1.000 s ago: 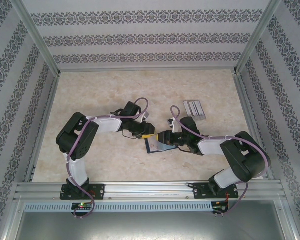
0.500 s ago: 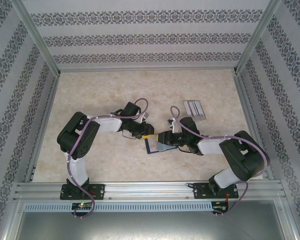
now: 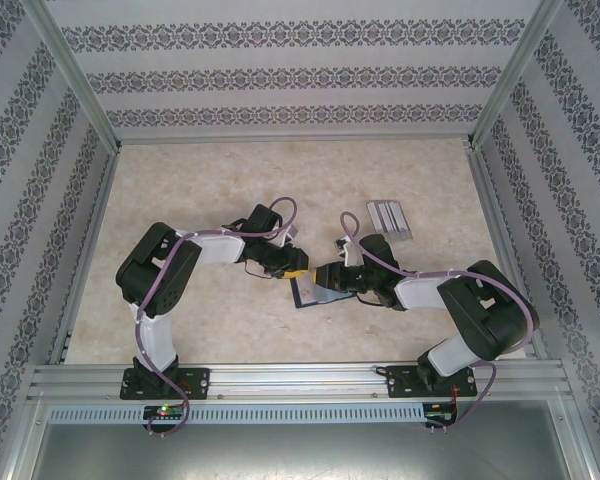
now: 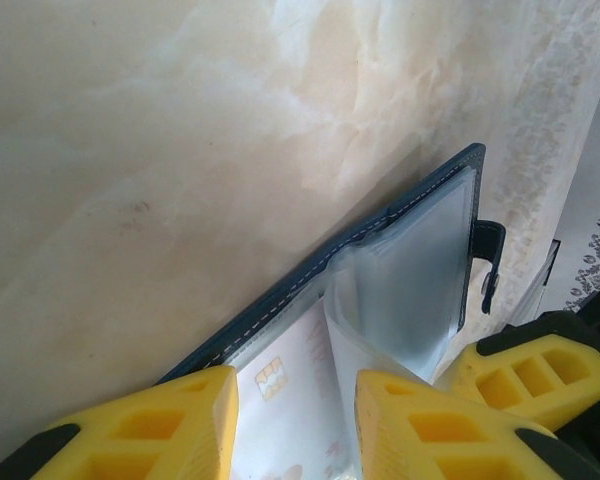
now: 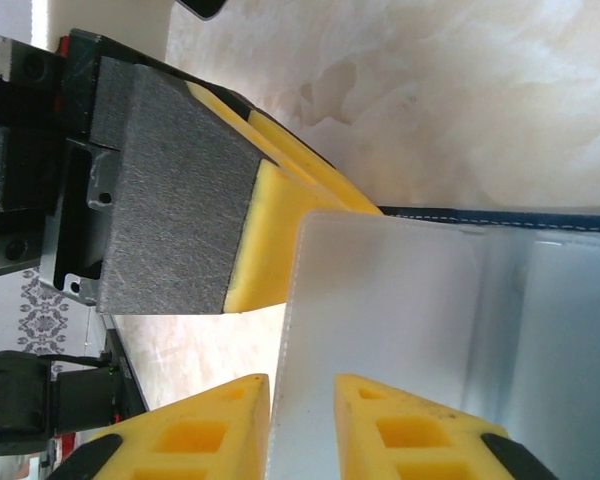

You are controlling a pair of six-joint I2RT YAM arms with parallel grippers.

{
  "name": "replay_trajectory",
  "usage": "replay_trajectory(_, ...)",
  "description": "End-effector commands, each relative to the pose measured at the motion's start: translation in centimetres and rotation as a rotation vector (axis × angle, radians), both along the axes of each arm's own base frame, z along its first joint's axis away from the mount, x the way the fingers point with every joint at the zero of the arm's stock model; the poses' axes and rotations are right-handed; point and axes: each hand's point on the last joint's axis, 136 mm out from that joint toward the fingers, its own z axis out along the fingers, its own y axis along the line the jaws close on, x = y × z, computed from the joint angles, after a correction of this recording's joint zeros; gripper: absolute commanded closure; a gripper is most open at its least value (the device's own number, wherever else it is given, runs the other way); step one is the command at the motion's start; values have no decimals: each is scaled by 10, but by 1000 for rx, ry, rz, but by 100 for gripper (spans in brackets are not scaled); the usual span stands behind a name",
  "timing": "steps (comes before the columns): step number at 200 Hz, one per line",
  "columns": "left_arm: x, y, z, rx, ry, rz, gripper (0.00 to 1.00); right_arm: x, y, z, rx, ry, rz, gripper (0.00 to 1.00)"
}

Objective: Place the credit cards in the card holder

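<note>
Two hands are on this one, both right up against the card holder [image 3: 310, 293], so it all comes down to angles. The left hand [image 4: 298, 385] has its fingers apart with the tips over the holder's near pages, and it's not pinching anything that I can make out. Straight ahead between those fingers, a credit card [image 4: 275, 395] with a gold chip sits under a clear sleeve [image 4: 420, 280]; past that runs the holder's stitched navy edge. The holder itself lies open and flat on the counter [image 3: 210, 180], with its clasp tab [image 4: 490, 262] at the far end.

The right hand [image 5: 302, 390] comes at the holder from the opposite side; its fingers are close together with a pale sheet [image 5: 380, 300] running into the gap. It could be a card or a sleeve page, I can't tell which; I also can't tell whether it's clamped or loose. The sheet's long edge points from that hand toward the holder's stitched edge, so my guess is the next push goes along that line into a pocket. The right hand is the nearer one for that; the left looks placed to pin the pages. The clear rack [image 3: 390, 218] sits well behind the holder, out of play.
</note>
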Motion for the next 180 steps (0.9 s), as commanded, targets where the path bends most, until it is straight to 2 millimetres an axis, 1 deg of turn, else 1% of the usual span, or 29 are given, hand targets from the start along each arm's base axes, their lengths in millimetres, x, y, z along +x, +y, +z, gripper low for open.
replay_trajectory(1, 4, -1, -2, -6, 9, 6, 63, 6, 2, 2, 4, -8, 0, 73)
replay_trajectory(8, 4, 0, -3, -4, 13, 5, 64, 6, 2, 2, 4, -7, 0, 72)
replay_trajectory(29, 3, -2, -2, -12, 16, 0, 73, 4, 7, 7, 31, -19, 23, 65)
replay_trajectory(45, 3, -1, -3, -10, 15, -3, 76, 3, 8, 8, 24, -27, 35, 62)
replay_trajectory(55, 3, -2, -3, -8, 16, -6, 78, 2, 8, 8, 17, -34, 42, 61)
replay_trajectory(67, 3, -2, -3, -9, 22, -7, 79, 3, 6, 4, -8, -37, 38, 61)
replay_trajectory(73, 2, -2, -4, -7, 22, -7, 79, 3, 4, 2, -29, -42, 32, 61)
replay_trajectory(77, 3, -2, -4, -8, 23, -6, 79, 2, 3, -1, -50, -43, 26, 59)
replay_trajectory(99, 3, -2, -5, -5, 21, -7, 79, -2, -6, -14, -218, -67, 18, 45)
replay_trajectory(105, 3, -1, -6, -1, 23, -9, 79, -3, -8, -17, -272, -82, 18, 43)
replay_trajectory(140, 2, 1, -12, 17, 38, -3, 79, -6, -19, -23, -471, -122, 20, 42)
replay_trajectory(180, 3, 3, -11, 15, 41, 7, 79, -9, -22, -31, -592, -139, 47, 44)
